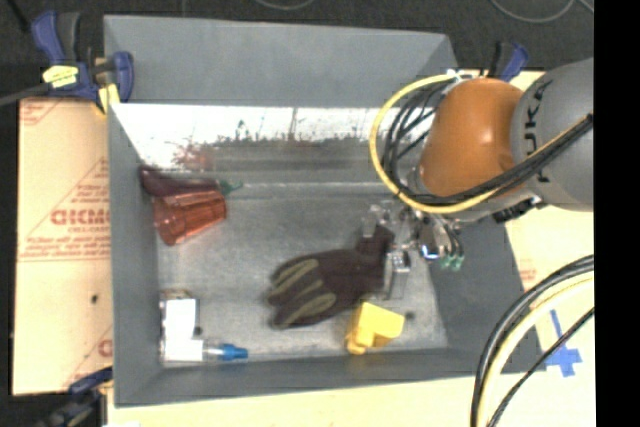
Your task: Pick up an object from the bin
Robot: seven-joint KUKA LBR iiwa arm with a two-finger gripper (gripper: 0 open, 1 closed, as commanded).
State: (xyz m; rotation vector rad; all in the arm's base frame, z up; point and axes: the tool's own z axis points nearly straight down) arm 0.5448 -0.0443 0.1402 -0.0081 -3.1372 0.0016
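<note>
My gripper (pixel 385 250) reaches down at the right side of the bin, right over the cuff end of a dark brown glove (pixel 320 283) that lies flat in the middle with its fingers pointing left. The fingertips sit at the glove's cuff; I cannot tell whether they touch it. A yellow block (pixel 374 328) lies just below the gripper, near the bin's front wall.
A reddish-brown translucent plastic piece (pixel 186 209) lies at the bin's left rear. A white piece with a blue tip (pixel 190 335) sits in the front left corner. The arm with its orange cover and cables hangs over the bin's right rim.
</note>
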